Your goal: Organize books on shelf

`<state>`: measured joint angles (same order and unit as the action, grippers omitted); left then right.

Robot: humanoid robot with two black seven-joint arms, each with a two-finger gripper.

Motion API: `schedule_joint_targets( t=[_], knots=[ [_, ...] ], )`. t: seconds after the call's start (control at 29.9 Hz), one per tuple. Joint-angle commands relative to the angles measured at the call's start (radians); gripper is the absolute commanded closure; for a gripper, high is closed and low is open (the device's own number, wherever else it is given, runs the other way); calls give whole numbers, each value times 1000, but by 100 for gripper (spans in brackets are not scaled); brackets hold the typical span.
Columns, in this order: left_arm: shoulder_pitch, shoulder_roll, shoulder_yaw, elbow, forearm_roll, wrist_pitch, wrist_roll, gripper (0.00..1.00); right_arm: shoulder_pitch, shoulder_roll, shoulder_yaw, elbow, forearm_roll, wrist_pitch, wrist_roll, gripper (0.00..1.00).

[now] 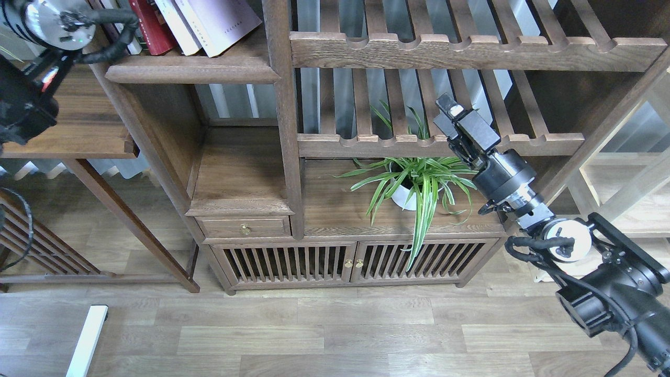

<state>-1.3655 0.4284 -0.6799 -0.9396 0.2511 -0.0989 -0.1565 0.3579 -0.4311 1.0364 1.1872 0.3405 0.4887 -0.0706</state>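
Several books lean together at the top left on the shelf [193,70], a dark-brown board with a rounded front edge. They include a dark red book [152,26], a white one [179,27] and a pale lavender one [220,20], and their tops are cut off by the frame. My left arm's silver wrist joint [57,21] is just left of the books; its gripper is out of view past the top edge. My right gripper [451,107] hangs far right of the books, in front of the slatted rack. Its fingers are together and hold nothing.
A potted spider plant [413,183] stands on the cabinet top just below and left of my right gripper. Slatted racks with scalloped rails [471,52] fill the right bays. A thick upright post [285,115] separates the bays. A small drawer [245,228] and slatted doors are lower down.
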Motion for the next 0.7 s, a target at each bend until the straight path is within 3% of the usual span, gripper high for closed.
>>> schedule_joint_targets(
  t=[0.0,0.37,0.53,0.67],
  knots=[
    [8,61,-1,-70,0,-1,-2,32,-7,0,-1,0,-9,0,0,9],
    [124,190,-95,-313,-6,-5,-14,30,-14,-24,2,0,-15,0,0,7],
    [186,178,-191,-398,-10,-15,-17,29,-14,-49,2,0,-40,0,0,7],
    [244,126,-242,-424,-79,-28,-35,20,-11,-51,2,5,-49,0,0,7]
  ],
)
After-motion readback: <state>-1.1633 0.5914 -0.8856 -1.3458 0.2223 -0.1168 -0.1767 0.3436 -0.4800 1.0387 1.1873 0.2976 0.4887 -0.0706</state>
